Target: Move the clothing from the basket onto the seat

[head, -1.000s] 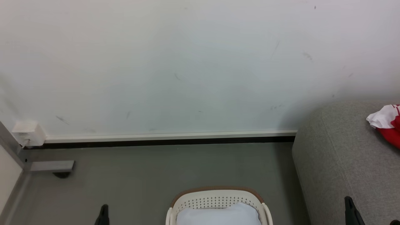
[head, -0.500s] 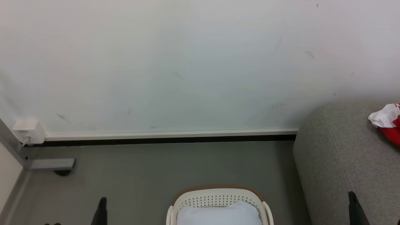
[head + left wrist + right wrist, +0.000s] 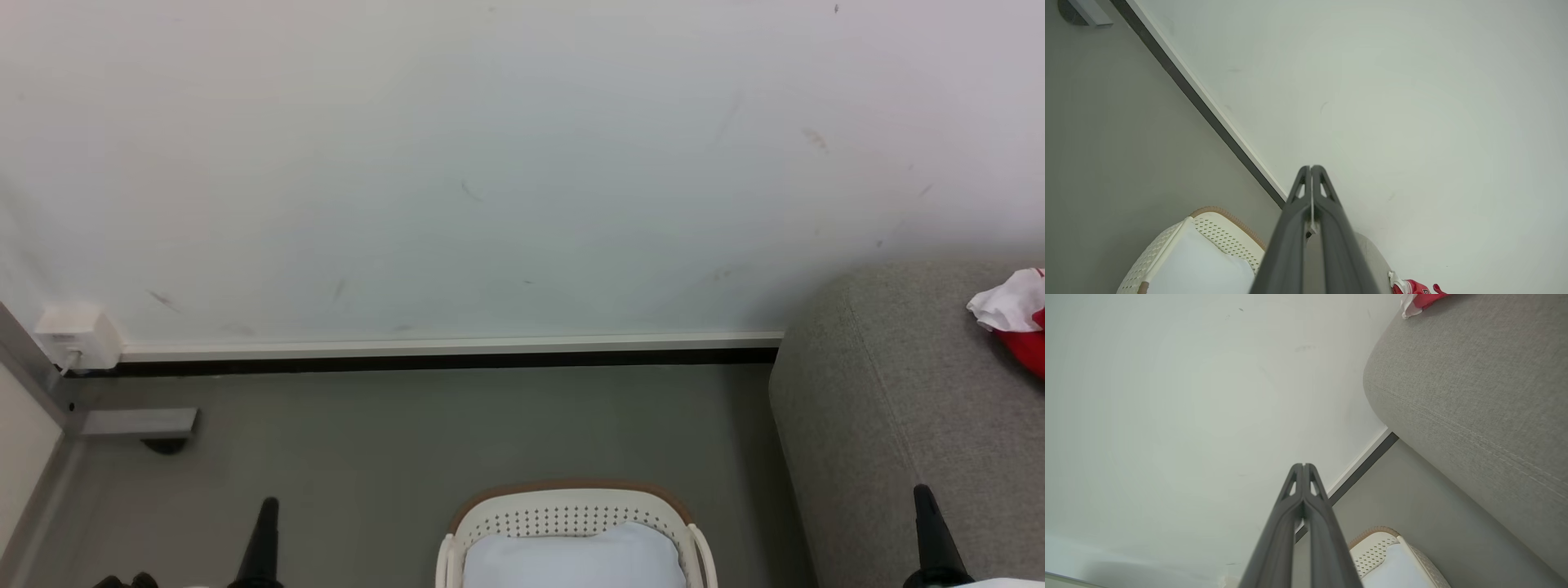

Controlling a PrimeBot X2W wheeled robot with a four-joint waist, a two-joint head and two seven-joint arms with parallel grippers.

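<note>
Both grippers are empty. The left gripper (image 3: 1311,168) and right gripper (image 3: 1303,465) each have their fingers pressed together, pinching nothing, one on either side of the basket (image 3: 571,490). The clothing (image 3: 1012,314), red with white, lies on the seat (image 3: 882,408), well apart from the basket. The basket's far end holds a pale pad (image 3: 571,559); its near end is cut off. Judged step: between picks, or nearly done. The next move calls for checking the hidden part of the basket, then spreading one gripper's fingers and reaching for any garment there, not the pad.
</note>
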